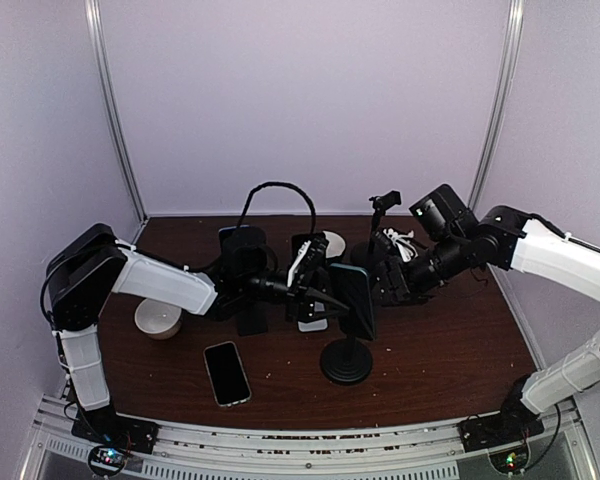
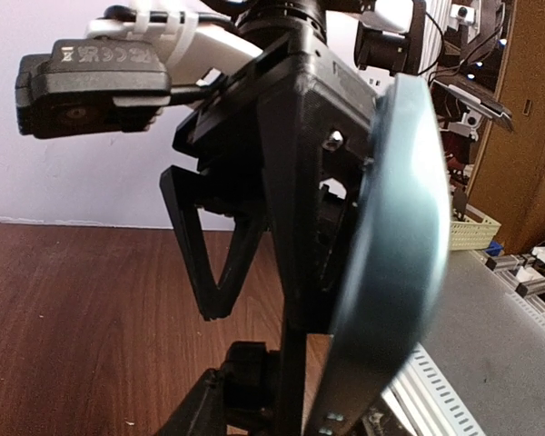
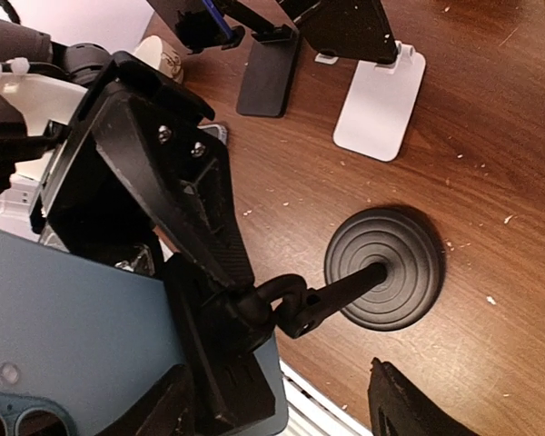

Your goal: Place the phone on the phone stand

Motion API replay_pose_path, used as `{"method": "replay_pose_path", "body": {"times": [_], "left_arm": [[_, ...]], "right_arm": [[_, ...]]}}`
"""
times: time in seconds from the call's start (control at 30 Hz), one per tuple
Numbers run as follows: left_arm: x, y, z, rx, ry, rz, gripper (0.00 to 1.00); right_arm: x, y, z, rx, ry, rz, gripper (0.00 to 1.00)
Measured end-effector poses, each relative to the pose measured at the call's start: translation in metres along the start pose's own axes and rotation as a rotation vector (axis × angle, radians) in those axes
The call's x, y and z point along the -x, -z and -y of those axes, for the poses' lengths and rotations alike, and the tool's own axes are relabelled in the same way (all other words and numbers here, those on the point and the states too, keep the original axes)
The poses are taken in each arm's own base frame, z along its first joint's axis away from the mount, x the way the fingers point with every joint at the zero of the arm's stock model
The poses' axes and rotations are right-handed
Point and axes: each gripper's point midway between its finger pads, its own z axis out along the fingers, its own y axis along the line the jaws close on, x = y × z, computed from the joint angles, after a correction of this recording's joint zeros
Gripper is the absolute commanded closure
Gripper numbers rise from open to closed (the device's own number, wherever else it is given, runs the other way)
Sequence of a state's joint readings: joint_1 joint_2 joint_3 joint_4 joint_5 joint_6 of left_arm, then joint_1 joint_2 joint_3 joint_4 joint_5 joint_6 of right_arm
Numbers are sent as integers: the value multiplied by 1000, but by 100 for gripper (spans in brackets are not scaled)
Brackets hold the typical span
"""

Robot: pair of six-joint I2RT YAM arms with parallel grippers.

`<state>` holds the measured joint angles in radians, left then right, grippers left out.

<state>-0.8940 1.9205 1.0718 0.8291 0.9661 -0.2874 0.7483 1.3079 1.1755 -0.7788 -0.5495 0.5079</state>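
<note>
Dark brown wooden table (image 1: 460, 350), lilac walls (image 1: 310, 100) behind. Left claw (image 1: 330, 297) grasps the teal rectangular phone (image 1: 359, 300), upright against the cradle of the black round-based stand (image 1: 346, 362). Right claw (image 1: 388, 280) hangs released just beside it.

Robot test cell in a lab

A dark wood-grain worktop (image 1: 450, 350) is boxed in by plain white panels (image 1: 310, 100) on metal corner posts (image 1: 115, 110). A left arm (image 1: 160, 280) and a right arm (image 1: 565, 255), white-shelled and black-jointed, are bolted to an aluminium rail (image 1: 280, 440) along the near edge. Beyond the cell, the left wrist view shows grey metal framing (image 2: 527, 272) and a yellow mesh basket (image 2: 472, 232).
</note>
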Motion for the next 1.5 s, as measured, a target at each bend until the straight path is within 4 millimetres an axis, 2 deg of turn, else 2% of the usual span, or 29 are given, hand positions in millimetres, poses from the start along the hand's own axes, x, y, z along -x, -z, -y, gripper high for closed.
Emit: {"method": "replay_pose_path", "body": {"times": [0.27,0.4,0.9,1.27,1.5], "left_arm": [[-1,1,-4,31,-9,-15,100],[-1,1,-6,44,-13,-17,100],[0,-1,-11,89,7,-19,100],[-2,2,-12,100,-7,-61,100],[-1,3,-13,134,-26,-88,100]], "right_arm": [[6,1,6,-122,72,4,50],[8,5,8,-170,102,21,53],[10,20,17,-320,148,19,58],[7,8,9,-355,215,12,65],[9,10,15,-404,209,22,65]]}}
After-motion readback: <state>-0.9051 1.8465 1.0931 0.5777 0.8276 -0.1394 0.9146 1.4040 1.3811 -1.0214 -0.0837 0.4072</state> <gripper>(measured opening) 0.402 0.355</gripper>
